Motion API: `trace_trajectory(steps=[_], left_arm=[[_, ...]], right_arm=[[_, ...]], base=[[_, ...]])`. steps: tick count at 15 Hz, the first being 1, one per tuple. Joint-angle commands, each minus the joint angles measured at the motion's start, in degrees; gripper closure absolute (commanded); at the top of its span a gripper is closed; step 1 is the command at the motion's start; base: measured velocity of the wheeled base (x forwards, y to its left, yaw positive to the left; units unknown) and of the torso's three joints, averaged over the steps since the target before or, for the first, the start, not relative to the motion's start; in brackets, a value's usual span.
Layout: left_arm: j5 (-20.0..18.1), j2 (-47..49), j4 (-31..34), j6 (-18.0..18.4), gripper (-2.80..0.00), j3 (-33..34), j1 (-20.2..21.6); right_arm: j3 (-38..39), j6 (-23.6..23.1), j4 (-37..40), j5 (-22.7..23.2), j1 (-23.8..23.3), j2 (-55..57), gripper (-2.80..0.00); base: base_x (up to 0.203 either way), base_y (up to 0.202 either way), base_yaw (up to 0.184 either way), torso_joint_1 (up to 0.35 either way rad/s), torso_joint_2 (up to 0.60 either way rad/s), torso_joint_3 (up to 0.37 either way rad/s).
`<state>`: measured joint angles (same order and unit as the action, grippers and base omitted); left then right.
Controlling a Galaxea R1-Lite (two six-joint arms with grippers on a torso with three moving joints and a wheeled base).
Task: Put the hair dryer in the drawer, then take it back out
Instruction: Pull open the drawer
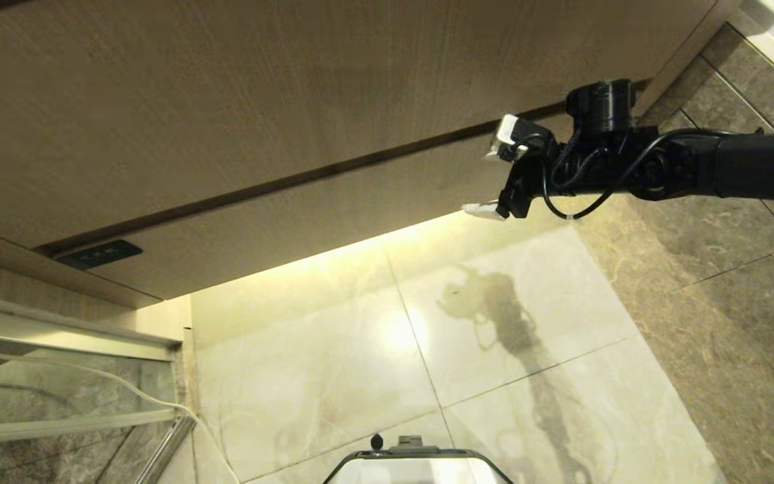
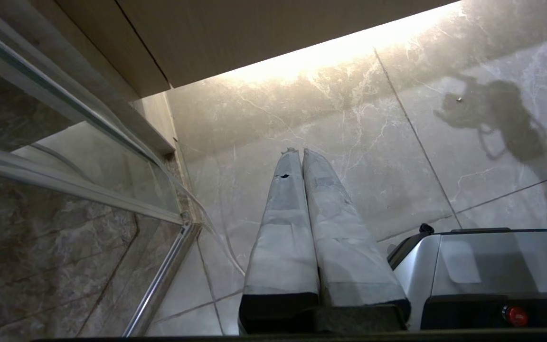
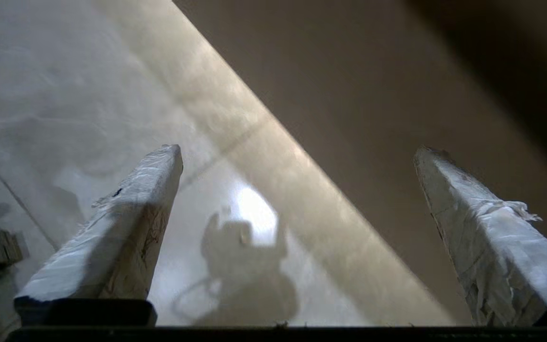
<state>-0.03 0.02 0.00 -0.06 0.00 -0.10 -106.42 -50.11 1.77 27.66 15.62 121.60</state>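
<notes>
The right gripper (image 1: 498, 178) is moving wide open and empty just before the closed drawer (image 1: 333, 222), the left gripper (image 2: 302, 156) pressed together. No hair dryer is showing anywhere; I'd guess it handles light, rigid and slick, best gripped across the barrel.

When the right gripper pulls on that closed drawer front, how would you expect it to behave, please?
The drawer is closed and very wide, so it will probably slide stiffly rather than swing. Its front looks smooth and handleless, so the open right gripper may slip unless a finger hooks the lower edge. A pull near the right end could rack it slightly.
</notes>
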Motion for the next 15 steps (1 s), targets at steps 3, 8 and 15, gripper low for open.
trace_trajectory(steps=[3, 8, 15], left_arm=[[0.0, -0.02, 0.06, -0.03, 0.0, 0.03, 0.01], [0.03, -0.02, 0.0, -0.03, 0.0, 0.0, 0.01], [0.03, -0.02, 0.0, -0.03, 0.0, 0.09, 0.01]], right_arm=[[0.2, -3.64, -4.23, 3.01, -0.06, -1.72, -2.8], [-0.53, -5.77, -9.6, 7.57, -0.11, 2.06, -2.8], [-1.15, -6.75, -12.19, 9.43, -0.15, 5.11, -2.8]], base=[[0.0, 0.0, 0.0, 0.0, 0.0, 0.0], [0.0, 0.0, 0.0, 0.0, 0.0, 0.0], [0.0, 0.0, 0.0, 0.0, 0.0, 0.0]])
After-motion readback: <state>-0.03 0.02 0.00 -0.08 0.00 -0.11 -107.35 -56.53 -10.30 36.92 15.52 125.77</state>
